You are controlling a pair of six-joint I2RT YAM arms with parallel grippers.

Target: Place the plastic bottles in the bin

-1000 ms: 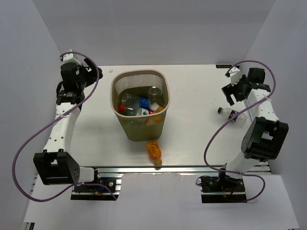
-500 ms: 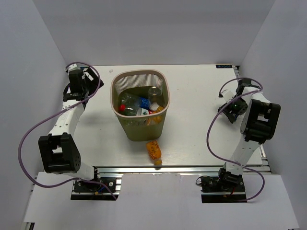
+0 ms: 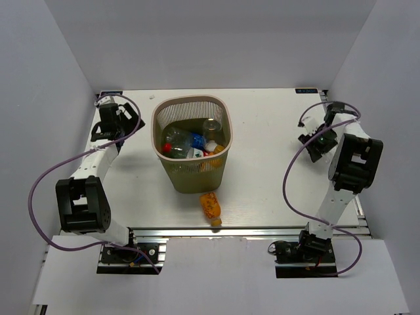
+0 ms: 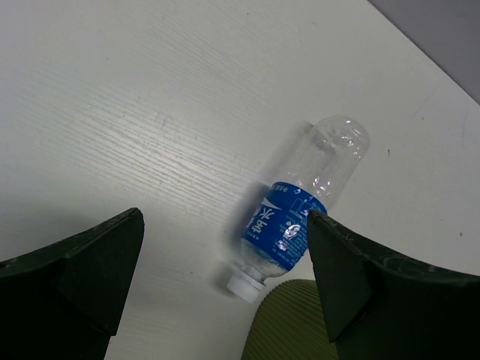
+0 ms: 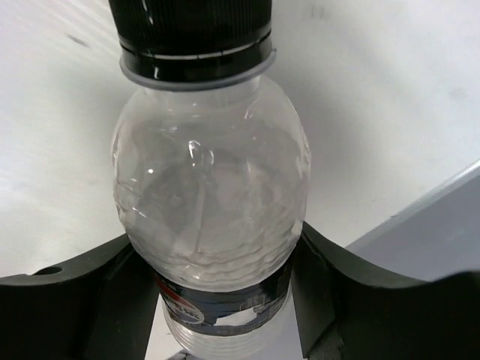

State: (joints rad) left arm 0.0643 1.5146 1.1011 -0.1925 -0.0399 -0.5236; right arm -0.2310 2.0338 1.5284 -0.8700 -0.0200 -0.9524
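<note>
The left gripper [image 4: 225, 221] hung open over a blue-labelled bottle [image 4: 289, 225] lying on the desk beside the bin [image 3: 190, 99], an orange bottle [image 3: 210, 206] lay before it, and the right gripper [image 5: 216, 240] hugged a black-capped bottle [image 5: 210, 187] at its belly, all seemingly empty, light, slick, crushable, best pinched gently mid-body.

Bottle [image 5: 212, 195] clear glossy plastic; table [image 4: 112, 112] matt white woodgrain.

Mid-table the bin [image 3: 194, 174], orange bottle [image 3: 210, 207] just before it; open table [image 3: 269, 177] on both sides; side walls [image 3: 46, 98] close left and right
</note>
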